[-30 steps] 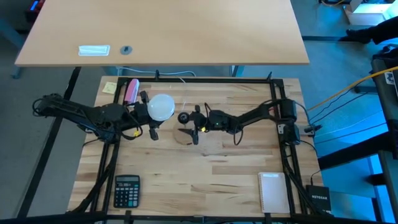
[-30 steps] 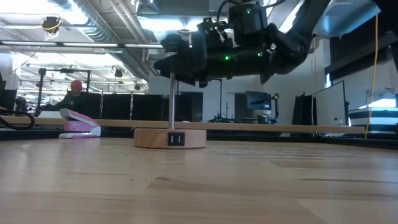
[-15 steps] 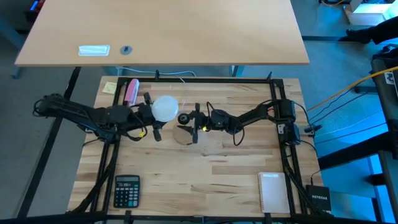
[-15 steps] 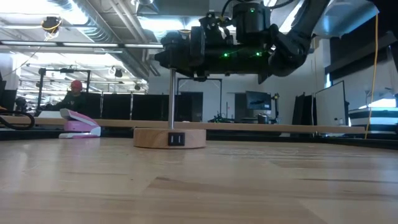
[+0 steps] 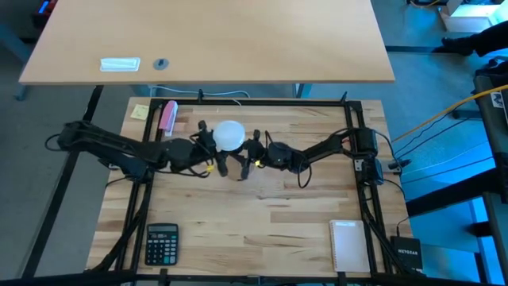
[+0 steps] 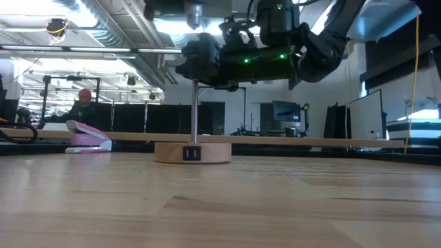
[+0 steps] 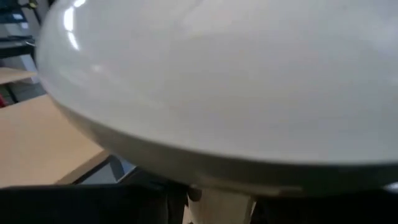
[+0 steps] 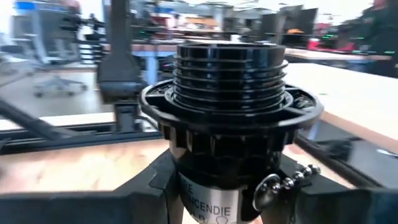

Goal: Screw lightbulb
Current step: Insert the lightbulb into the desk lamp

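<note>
Bulb not yet in the socket; threading has not begun, as far as I can judge.

My left pincer (image 5: pixel 213 152) pinches the lightbulb (image 5: pixel 230 134), a small white frosted globe tapering to a pale screw base. In my left wrist view the globe (image 7: pixel 217 81) fills almost everything; the pale neck drops between my dark fingers (image 7: pixel 93 205), which clamp it low down. The bulb rides at the tip of that pincer, just beside my right pincer (image 5: pixel 246 161), above the tabletop (image 5: pixel 278 230) and clear of it.

My right pincer is closed on the black ribbed lamp socket (image 8: pixel 229 93), gripping below the collar; a small bead chain (image 8: pixel 289 177) hangs beside it. The socket's mouth opens upward, past my fingertips. In the low view a thin metal post (image 6: pixel 195 114) runs from the socket down to a round pale wooden base (image 6: pixel 192 152) standing flat on the tabletop, directly under my right pincer.

Orientation: from above, only the round dome shows, so I read the bulb's long axis as close to vertical, globe up, base down. The low view seems to show a pale threaded stub (image 6: pixel 195 9) near the top edge, above the socket; I cannot tell whether it sits squarely over the socket mouth.

Left to do: line the base over the mouth, lower it, twist it home.
</note>
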Available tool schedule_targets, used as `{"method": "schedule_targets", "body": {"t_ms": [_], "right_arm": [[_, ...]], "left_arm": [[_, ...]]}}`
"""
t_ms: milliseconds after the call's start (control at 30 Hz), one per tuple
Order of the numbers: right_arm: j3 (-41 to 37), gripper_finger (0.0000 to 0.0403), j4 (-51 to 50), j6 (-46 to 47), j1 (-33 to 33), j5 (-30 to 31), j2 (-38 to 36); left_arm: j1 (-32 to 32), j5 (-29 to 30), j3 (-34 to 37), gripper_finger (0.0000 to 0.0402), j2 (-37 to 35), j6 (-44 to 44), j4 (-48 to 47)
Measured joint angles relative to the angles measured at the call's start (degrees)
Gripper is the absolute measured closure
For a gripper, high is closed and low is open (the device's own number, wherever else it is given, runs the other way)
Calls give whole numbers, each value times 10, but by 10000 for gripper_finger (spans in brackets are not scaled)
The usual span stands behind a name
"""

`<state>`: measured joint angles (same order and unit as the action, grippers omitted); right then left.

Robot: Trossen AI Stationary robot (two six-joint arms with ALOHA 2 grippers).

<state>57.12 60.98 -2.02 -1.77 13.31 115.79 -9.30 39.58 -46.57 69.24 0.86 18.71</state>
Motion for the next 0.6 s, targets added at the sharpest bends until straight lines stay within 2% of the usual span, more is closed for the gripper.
{"method": "schedule_targets", "body": {"t_ms": [200, 600], "right_arm": [[21, 258, -45, -33, 19, 80, -9], [29, 258, -56, -6, 18, 82, -12]], "left_arm": [[0, 45, 0, 260, 33, -25, 28], [-9, 89, 0, 260, 52, -31, 25]]}}
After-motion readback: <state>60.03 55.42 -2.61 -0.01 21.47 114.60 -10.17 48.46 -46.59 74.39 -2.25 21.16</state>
